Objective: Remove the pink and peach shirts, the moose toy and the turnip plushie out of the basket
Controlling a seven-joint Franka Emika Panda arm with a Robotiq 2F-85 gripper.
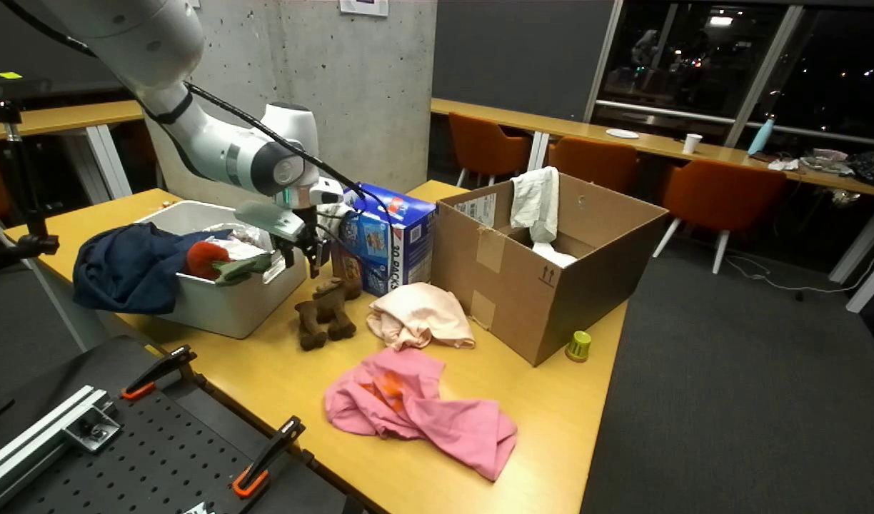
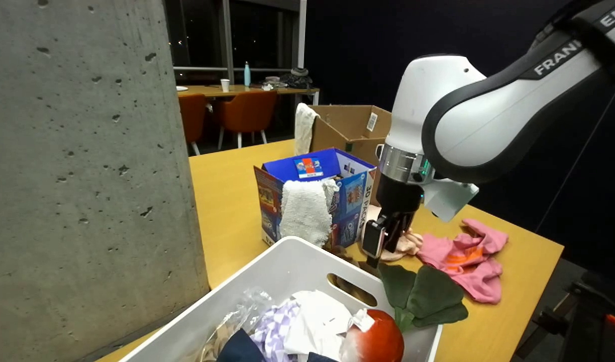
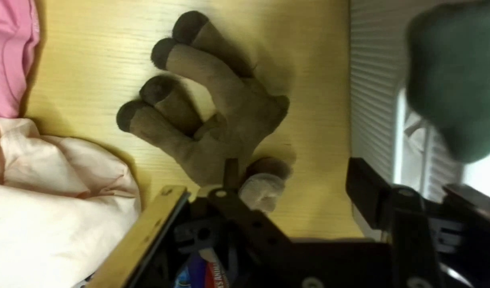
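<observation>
- The gripper (image 3: 295, 178) hangs above the table (image 1: 544, 421), just beside one end of the white basket (image 1: 216, 307); its fingers (image 3: 367, 192) stand well apart, with tabletop and part of the moose toy (image 3: 233, 120) showing between them in the wrist view;
- the moose toy is out on the table, lying on its side below the gripper; it sits between the basket and the peach shirt (image 1: 419, 314), touching neither; its dark-tipped legs point away from the basket;
- the peach shirt lies bunched on the table, near the blue box (image 1: 417, 250) marked "30 PACKS"; its edge meets the pink shirt (image 1: 430, 417), which lies crumpled with an orange print facing up;
- the turnip plushie (image 2: 385, 337) is in the basket, its red and white body by the end wall; its green leaves (image 2: 428, 296) reach out over the rim; whether a fingertip touches them, I cannot tell;
- around the plushie lie white cloth (image 2: 317, 322), purple checked cloth (image 2: 275, 329) and clear plastic (image 2: 249, 306); a navy garment (image 1: 133, 264) drapes over the rim in an exterior view;
- the cardboard box (image 1: 487, 278) stands open, a white towel (image 1: 537, 200) hanging over its edge; a small green item (image 1: 578, 346) stands beside its corner.
</observation>
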